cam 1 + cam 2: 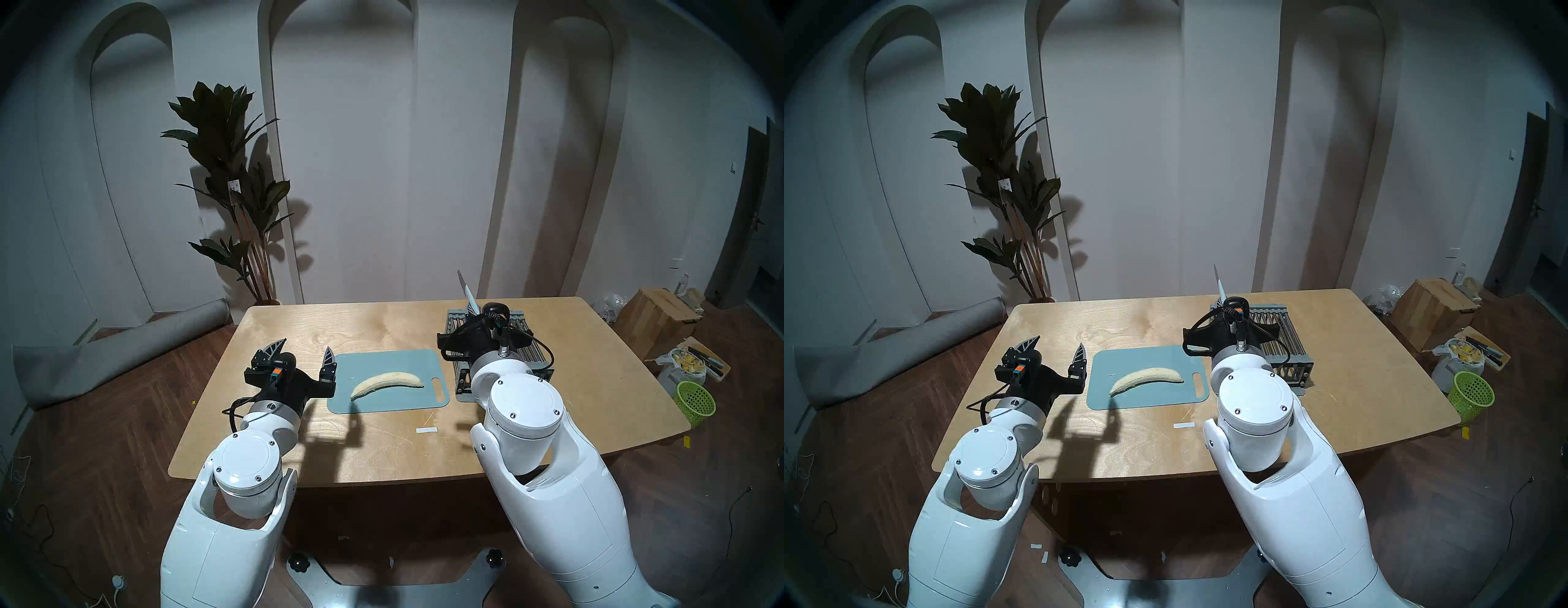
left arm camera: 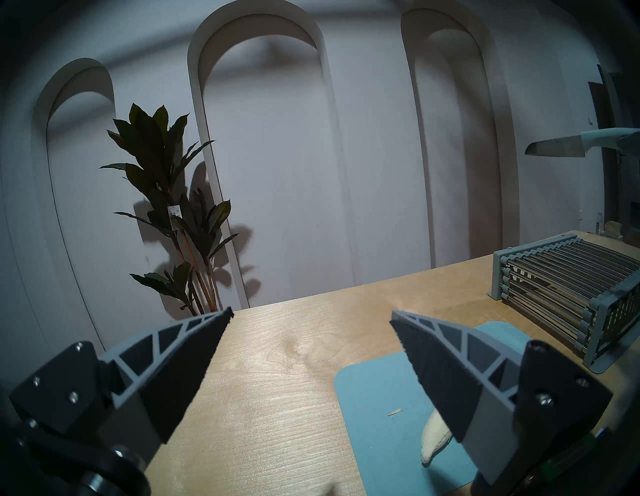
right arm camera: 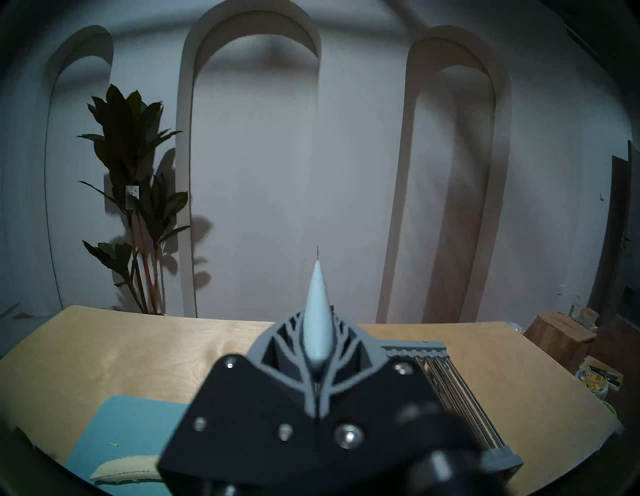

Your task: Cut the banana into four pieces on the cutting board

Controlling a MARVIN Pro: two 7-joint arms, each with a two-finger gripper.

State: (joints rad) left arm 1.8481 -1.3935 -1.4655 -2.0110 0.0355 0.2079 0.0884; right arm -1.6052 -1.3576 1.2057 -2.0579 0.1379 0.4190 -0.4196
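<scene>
Banana [image 1: 387, 383] lies whole on the cutting board [image 1: 388, 361], long axis left-right across it. Right gripper [image 3: 317, 350], clamped on the knife [image 2: 568, 147], hovers off the board's right end, above the rack [image 1: 526, 339]. Left gripper [image 1: 303, 354], jaws apart and empty, sits just off the board's left edge, nearer the banana's left tip.

The thin pale blue-grey plastic cutting board [image 1: 388, 381] serves as reference. Bare wooden tabletop [image 1: 382, 327] lies behind it and in front of it, offering unobstructed passage. Just beside its right edge stands the grey slatted wire rack [image 1: 528, 339], blocking approach from that side. At its left edge hovers the left gripper [image 1: 303, 354], fingers spread wide, partly occupying that side.
</scene>
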